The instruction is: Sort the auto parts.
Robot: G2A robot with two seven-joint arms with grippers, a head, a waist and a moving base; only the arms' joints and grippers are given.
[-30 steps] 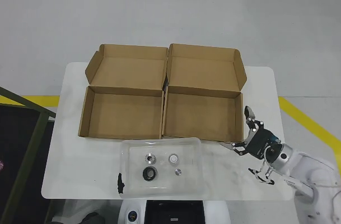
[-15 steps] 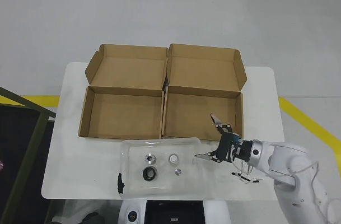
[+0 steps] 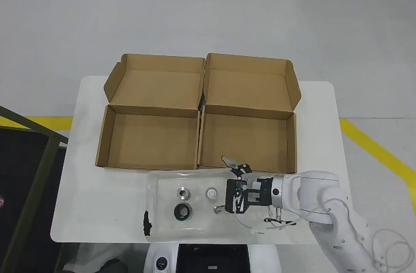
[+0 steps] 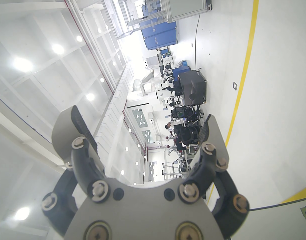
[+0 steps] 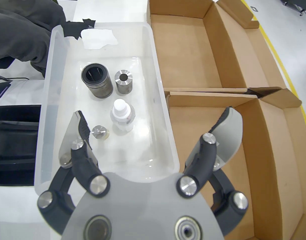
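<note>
The right gripper [image 3: 225,185], fingers spread wide and holding nothing, is seen over the right end of a clear plastic tub [image 3: 151,198] at lower centre of the top view. Its arm is stretched in from the lower right and pointed leftward. Four parts are stood upright inside, axes vertical: a dark cylindrical bearing [image 5: 96,81], a small steel sleeve [image 5: 123,81], a white-capped clear piece [image 5: 121,116] and a small silver knob [image 5: 100,132]. Two open brown cardboard boxes [image 3: 153,140] are set just behind. The left gripper [image 4: 141,114], likewise spread, is aimed roughly level, out across the room.

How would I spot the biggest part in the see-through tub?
Find the clear plastic tub beside the cardboard boxes. Inside it, look for the dark metal cylinder standing on end with a wide black hole, much fatter than its neighbours.
</note>
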